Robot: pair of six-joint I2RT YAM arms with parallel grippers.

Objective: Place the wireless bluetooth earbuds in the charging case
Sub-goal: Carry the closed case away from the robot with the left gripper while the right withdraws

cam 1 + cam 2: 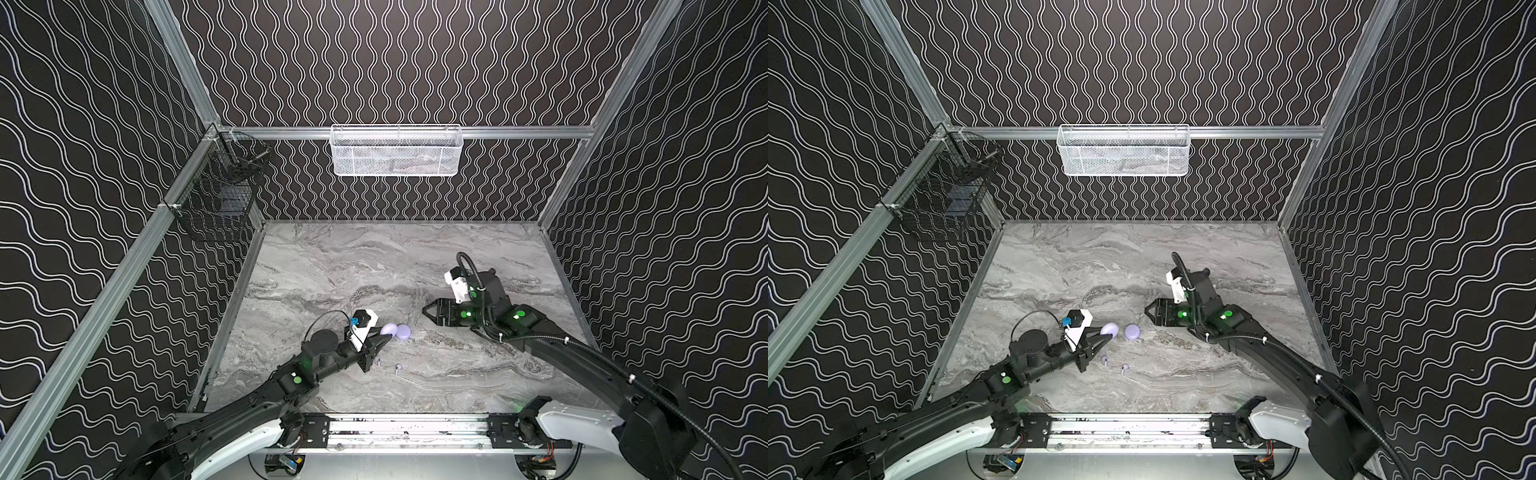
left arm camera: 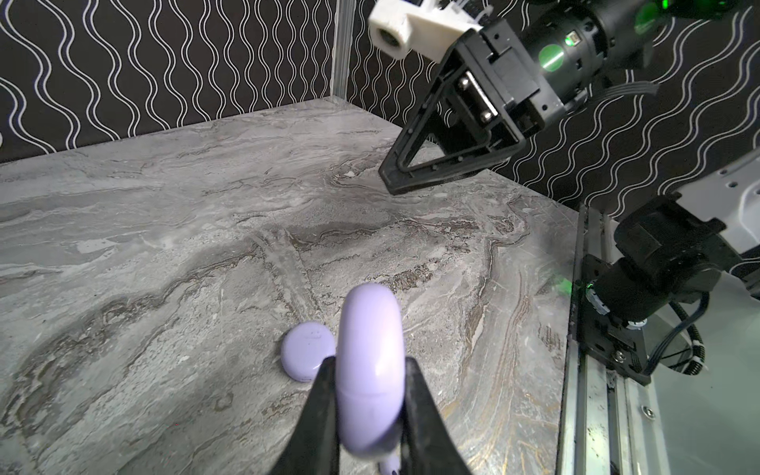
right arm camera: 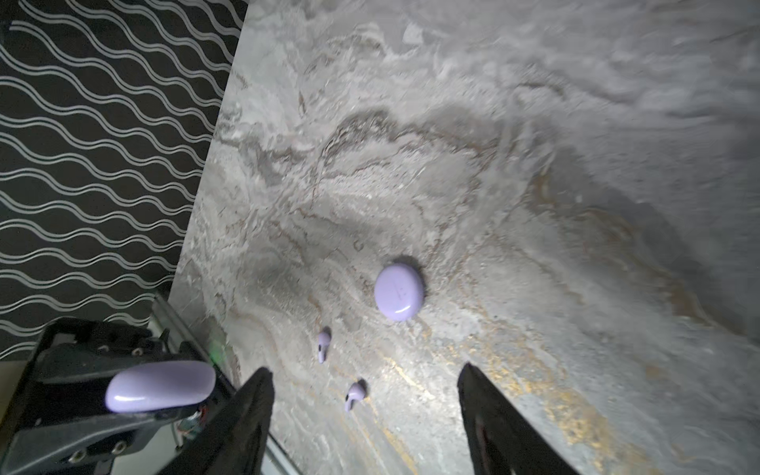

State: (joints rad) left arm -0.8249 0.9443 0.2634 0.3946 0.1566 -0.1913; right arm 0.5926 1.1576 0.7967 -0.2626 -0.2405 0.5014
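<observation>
1. Claws: left claw point(image 2: 370, 364) clamped tight on a lavender charging case point(image 2: 368, 320), held on edge.
2. Right claw point(image 3: 365, 372) gapes wide, holding nothing.
3. Second case point(image 3: 399, 292) lies flat on the desk point(image 1: 332, 270); two earbuds point(image 3: 323, 345) lie loose on the desk near it.

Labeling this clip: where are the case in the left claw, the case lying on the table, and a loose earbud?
held case point(image 2: 370, 362): left wrist view, middle of its rounded edge.
lying case point(image 3: 399, 292): right wrist view, centre of its top.
loose earbud point(image 3: 324, 339): right wrist view, its rounded head.
</observation>
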